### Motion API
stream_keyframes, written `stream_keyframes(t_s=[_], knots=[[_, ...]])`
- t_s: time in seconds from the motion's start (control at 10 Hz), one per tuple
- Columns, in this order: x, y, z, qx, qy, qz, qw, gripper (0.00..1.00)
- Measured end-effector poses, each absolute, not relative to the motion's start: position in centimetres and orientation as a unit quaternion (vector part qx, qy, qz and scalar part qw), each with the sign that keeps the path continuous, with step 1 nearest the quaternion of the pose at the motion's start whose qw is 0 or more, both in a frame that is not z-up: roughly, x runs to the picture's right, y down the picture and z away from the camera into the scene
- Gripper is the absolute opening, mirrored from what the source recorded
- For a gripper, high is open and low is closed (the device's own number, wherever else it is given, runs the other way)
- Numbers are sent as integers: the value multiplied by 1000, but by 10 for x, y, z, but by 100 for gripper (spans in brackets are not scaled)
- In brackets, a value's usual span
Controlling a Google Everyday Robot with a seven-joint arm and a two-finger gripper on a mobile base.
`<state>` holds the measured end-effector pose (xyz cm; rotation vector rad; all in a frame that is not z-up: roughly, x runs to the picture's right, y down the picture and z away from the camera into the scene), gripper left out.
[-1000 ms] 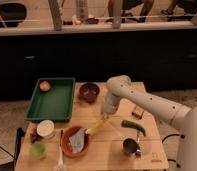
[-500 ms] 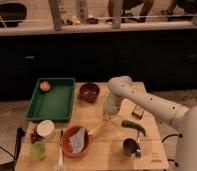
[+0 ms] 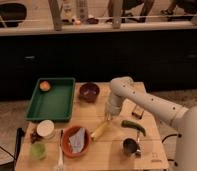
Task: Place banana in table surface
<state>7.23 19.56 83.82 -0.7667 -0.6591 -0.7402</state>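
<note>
The claw (image 3: 108,118) is hanging at the banana (image 3: 99,131) lying on the bench (image 3: 106,151); whether it is gripping cannot be told. Placing is probably ending, awaiting release.

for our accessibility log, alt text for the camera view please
The gripper is at the upper end of a pale-yellow curved banana on the light tan wooden table surface, between an orange-brown bowl and a dark green vegetable.

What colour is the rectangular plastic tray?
Green rectangular plastic tray, best in the camera view; the gripper is at the pale-yellow banana.
</note>
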Motion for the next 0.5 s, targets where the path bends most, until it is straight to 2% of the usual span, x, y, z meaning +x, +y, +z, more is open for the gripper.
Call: stream_keyframes(t_s=[0.4,0.5], knots=[[76,202,843,-360,-310,-350,807,0],[76,204,844,-359,-311,-350,807,4]])
